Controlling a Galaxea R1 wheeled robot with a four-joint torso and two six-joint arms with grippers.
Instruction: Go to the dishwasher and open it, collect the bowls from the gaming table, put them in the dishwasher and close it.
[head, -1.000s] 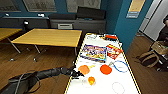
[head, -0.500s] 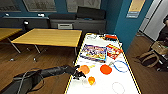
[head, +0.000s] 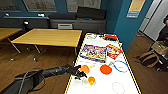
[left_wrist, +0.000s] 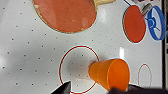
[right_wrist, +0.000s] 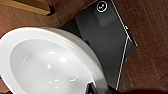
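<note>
The white gaming table (head: 105, 86) carries an orange cup (head: 91, 80) near its front left edge. My left gripper (head: 79, 74) reaches over that edge and stands open just short of the cup. In the left wrist view the cup (left_wrist: 110, 73) stands upright at the rim of a red printed circle, between the dark fingertips (left_wrist: 64, 87). In the right wrist view a white bowl (right_wrist: 47, 65) hangs above the wooden floor, held by my right gripper, with one dark finger (right_wrist: 91, 89) at its rim. The dishwasher is out of view.
Two orange paddles (head: 105, 69) and a blue ring (head: 120, 66) lie beyond the cup, with board game boxes (head: 93, 53) further back. A wooden table (head: 47, 37) stands to the left. A person (head: 163, 32) and bags (head: 150, 58) are at the right.
My left arm has stretched a little further over the table edge, bringing the gripper closer to the orange cup. The things on the table have not moved.
</note>
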